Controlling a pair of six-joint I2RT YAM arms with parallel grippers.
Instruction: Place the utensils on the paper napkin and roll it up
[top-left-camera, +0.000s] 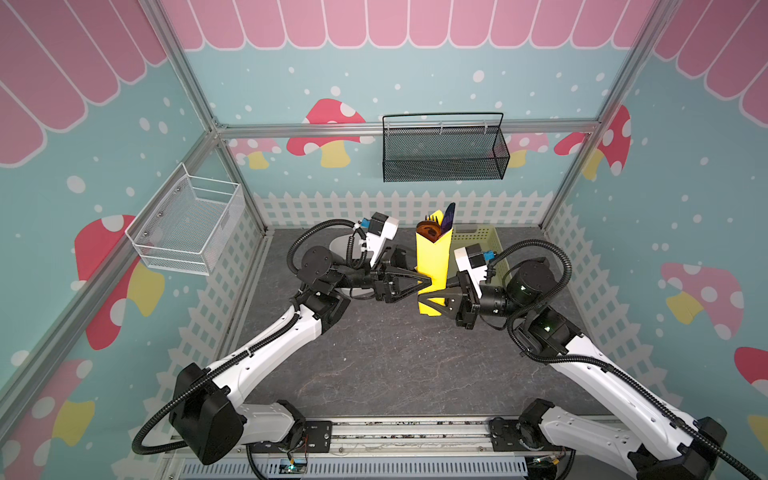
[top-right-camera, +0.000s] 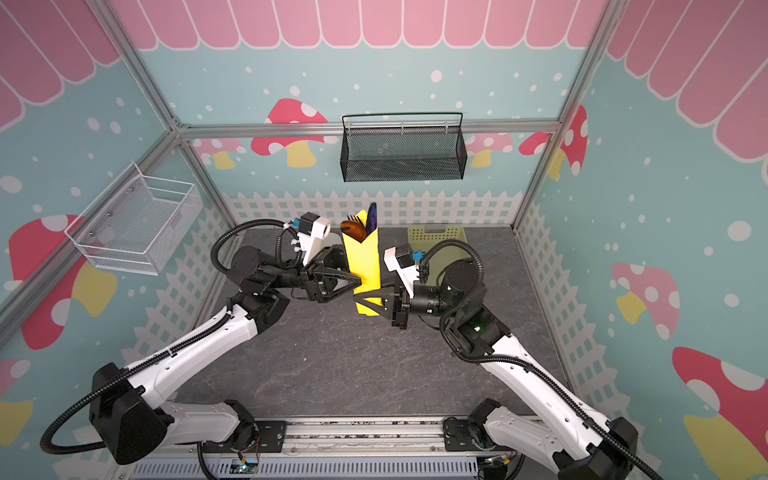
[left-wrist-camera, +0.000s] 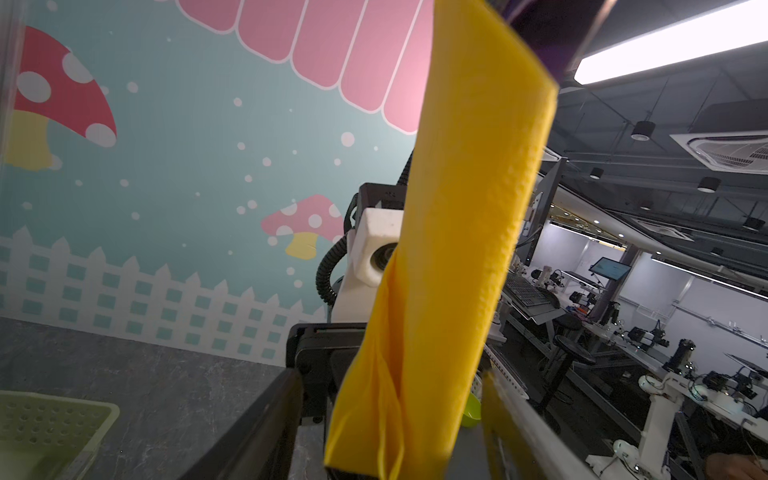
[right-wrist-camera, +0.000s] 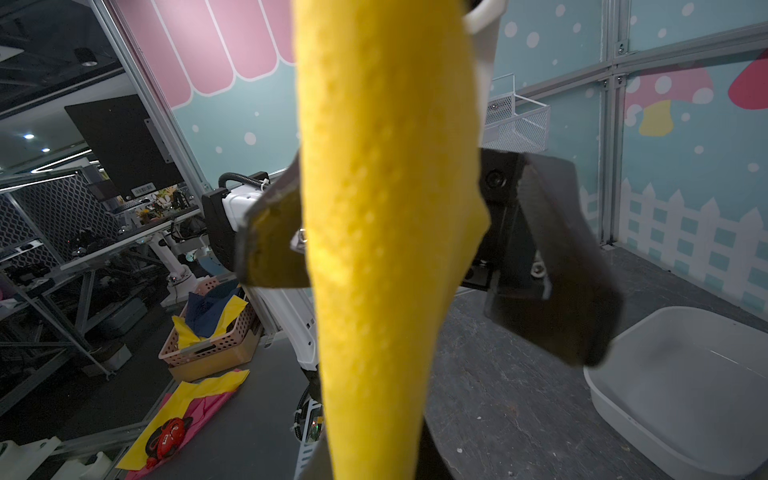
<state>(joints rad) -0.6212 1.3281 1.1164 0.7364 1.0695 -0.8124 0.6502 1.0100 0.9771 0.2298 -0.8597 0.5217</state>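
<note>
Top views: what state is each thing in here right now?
Paper napkin: rolled up, held upright.
Utensils: inside the roll, tips poking out the top.
Left jaws: open, either side of the roll.
Right jaws: shut on the roll's lower part.
Green basket: on the table.

The napkin (top-left-camera: 432, 257) is bright yellow, with no print. The utensils (top-left-camera: 449, 215) are dark purple and orange-brown. The table (top-left-camera: 395, 357) is dark grey with thin pale veins. The walls (top-left-camera: 291, 83) are light blue with white dots, red mushrooms, a white fence and pink scallops. The mesh basket (top-left-camera: 444, 153) is black.
</note>
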